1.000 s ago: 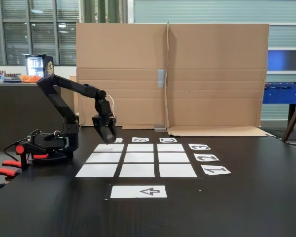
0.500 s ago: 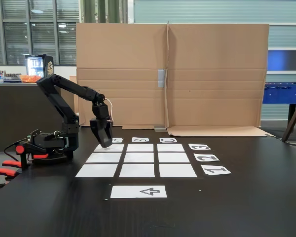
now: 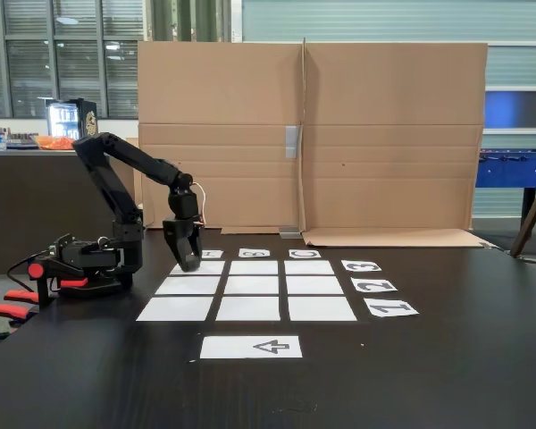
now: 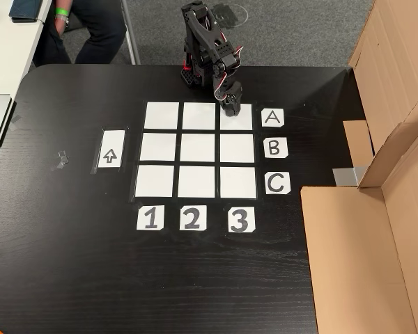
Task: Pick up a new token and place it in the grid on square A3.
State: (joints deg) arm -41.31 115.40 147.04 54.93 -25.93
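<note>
Black arm (image 3: 116, 179) is mounted at the table's (image 3: 447, 357) left edge in the fixed view and at its top edge in the other view. It reaches out and bends down over the grid (image 4: 195, 153).

Gripper (image 3: 189, 264) (image 4: 229, 109) points down, with its tip low over square A3 (image 4: 238, 120). This is the corner cell in the row beside label A (image 4: 272, 117) and the column above label 3 (image 4: 240, 220). In the fixed view the tip sits at the far-left cell, just at the paper's surface; contact cannot be told.

Jaw state: cannot tell. The fingers merge into one dark mass in both views.

Token: not made out. Anything between the fingers would be black on black and too small to separate.

The other eight cells are bare white paper. The arrow sheet (image 4: 111, 149) lies apart from the grid, on the side away from the letter labels. Labels B (image 4: 274, 147) and C (image 4: 277, 183) run down the right side in the other view, with 1 (image 4: 150, 218) and 2 (image 4: 191, 218) below.

A cardboard screen (image 3: 313, 134) stands along the far table edge in the fixed view. A seated person's legs (image 4: 90, 28) show at the top left of the other view.
</note>
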